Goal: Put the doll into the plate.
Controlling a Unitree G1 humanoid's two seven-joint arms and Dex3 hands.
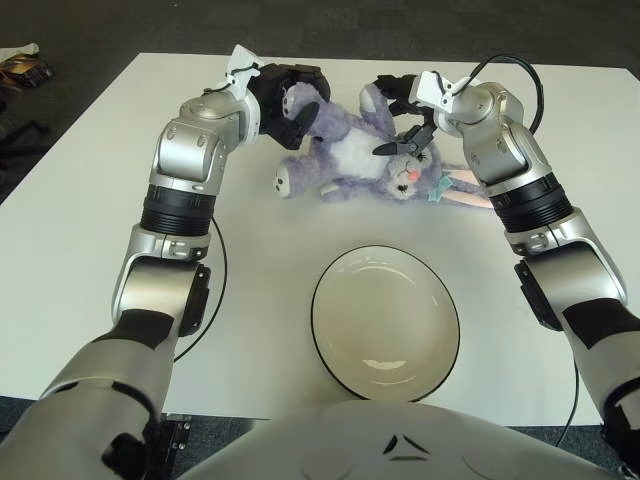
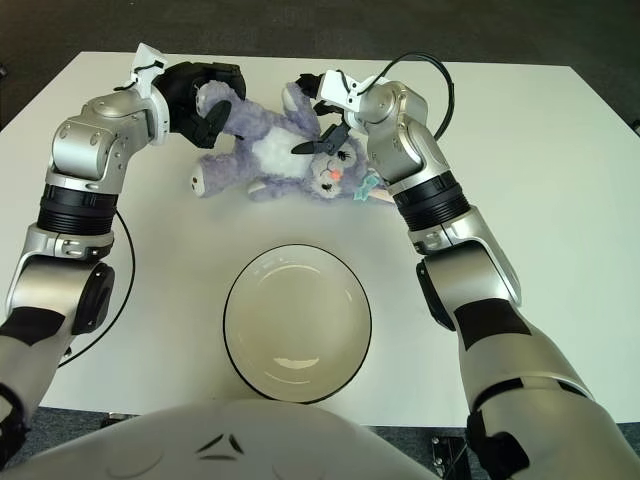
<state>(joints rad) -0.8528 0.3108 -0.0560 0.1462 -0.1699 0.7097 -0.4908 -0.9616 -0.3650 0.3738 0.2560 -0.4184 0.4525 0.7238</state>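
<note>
A purple plush bunny doll (image 1: 345, 152) lies on its back at the far middle of the white table (image 1: 90, 230), head toward the right. My left hand (image 1: 296, 103) is curled around the doll's raised leg at its left end. My right hand (image 1: 398, 115) reaches in from the right, its dark fingers spread open around the doll's upper paw and the top of its head. A round cream plate (image 1: 320, 300) with a dark rim sits empty near the front edge, below the doll and apart from it.
Black cables trail from both forearms, one looping above my right wrist (image 1: 520, 75). A small dark object (image 1: 25, 68) lies on the floor off the table's far left corner. The table's back edge runs just behind the doll.
</note>
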